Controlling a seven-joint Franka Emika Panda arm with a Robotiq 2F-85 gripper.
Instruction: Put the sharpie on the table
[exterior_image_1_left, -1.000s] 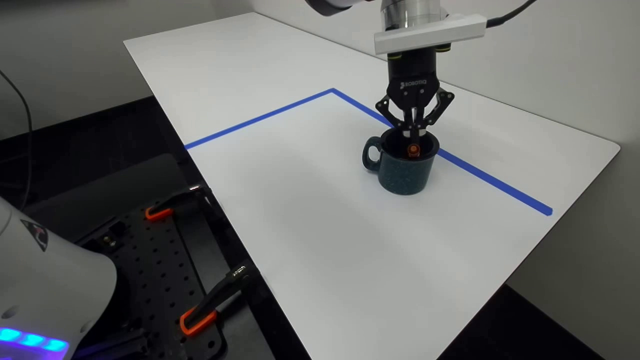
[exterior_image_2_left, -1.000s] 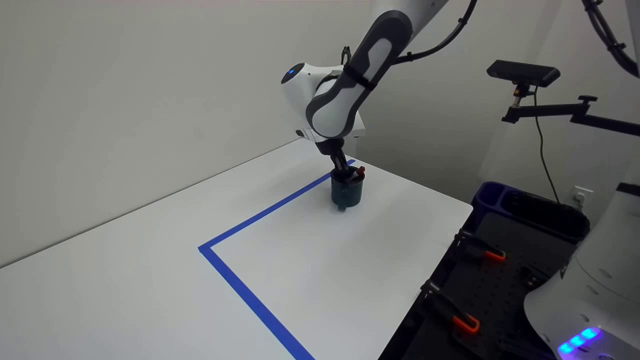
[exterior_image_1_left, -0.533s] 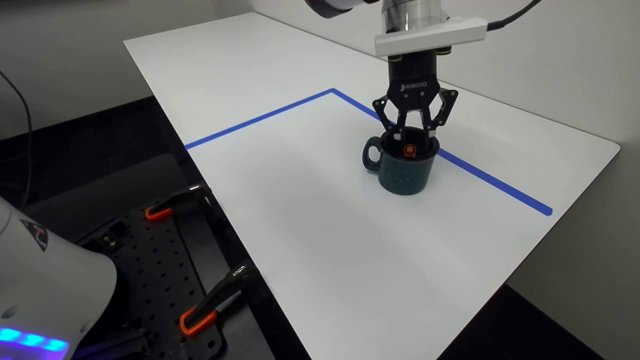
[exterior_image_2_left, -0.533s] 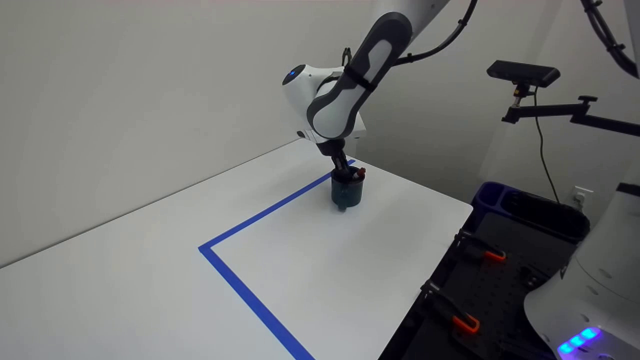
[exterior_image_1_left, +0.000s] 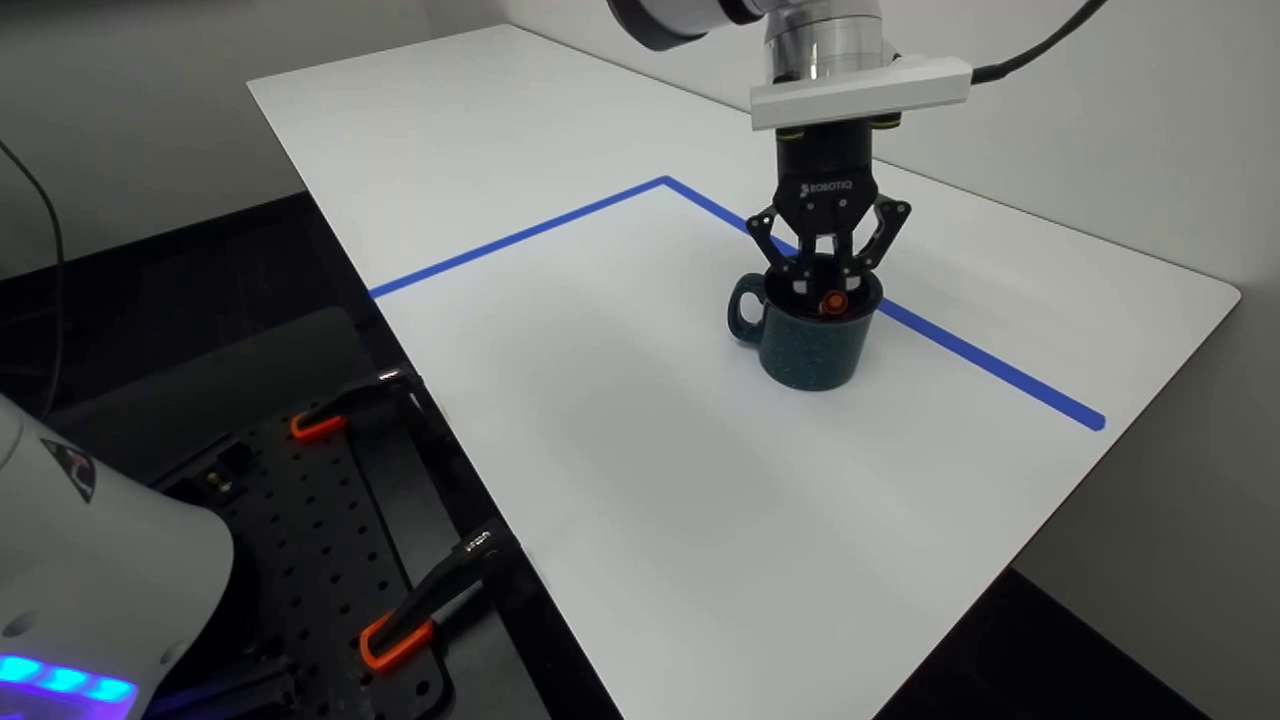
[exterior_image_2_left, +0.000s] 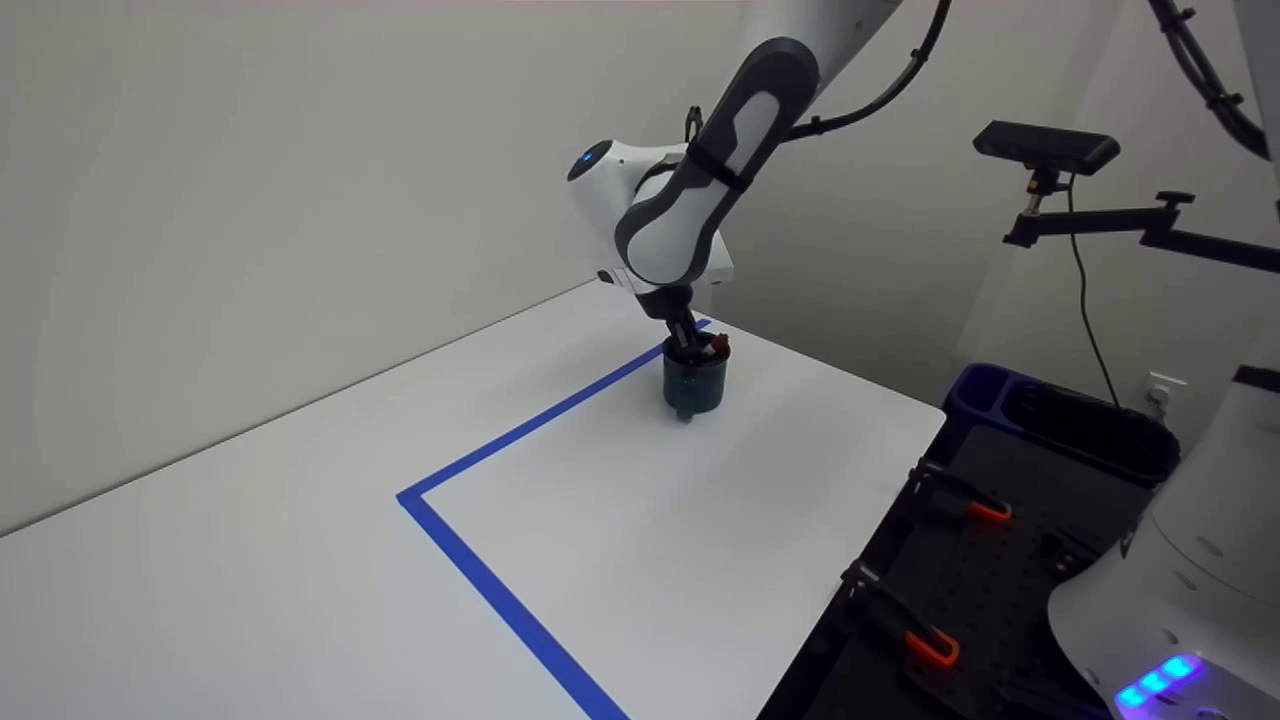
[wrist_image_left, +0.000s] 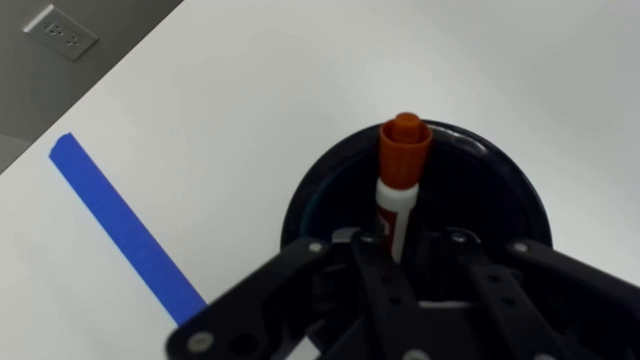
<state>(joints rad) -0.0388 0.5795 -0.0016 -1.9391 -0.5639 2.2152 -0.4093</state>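
A black perforated bench (exterior_image_1_left: 320, 560) lies nearest, carrying orange-edged clamps (exterior_image_1_left: 397, 645) and, it seems, the white arm base (exterior_image_1_left: 100, 570), whose triangular sticker (exterior_image_1_left: 72, 470) bears no words I can read. Beyond it, on the white table (exterior_image_1_left: 600, 400), a dark mug (exterior_image_1_left: 812, 350) stands upright just beside a line of blue tape (exterior_image_1_left: 985, 360). The sharpie (wrist_image_left: 400, 192) is inside the mug, not yet on the table: tilted, with its orange end up at the rim. The gripper (exterior_image_1_left: 823, 290) dips into the mug's mouth with its jaws parted; in the wrist view the sharpie shows between them, partly hidden by one finger, with a dark gap toward the other. Whether it touches the nearer finger I cannot tell, but it does not look grasped. That lopsided placing seems the likeliest trouble: closing could shove the sharpie sideways, or pinch its sloping round barrel so that it swivels or slips on the lift. Fingers this low might also catch the rim and drag or topple the mug, and a sharpie let go too high would probably roll away. No brand shows on the mug. ROBOTIQ (exterior_image_1_left: 827, 187) reads plainly in white across the gripper's body, while the sharpie's dark red label (wrist_image_left: 388, 220) is cut off and too dim to read. Farthest off, a grey wall (wrist_image_left: 125, 25) carries an outlet (wrist_image_left: 62, 34) without visible lettering.
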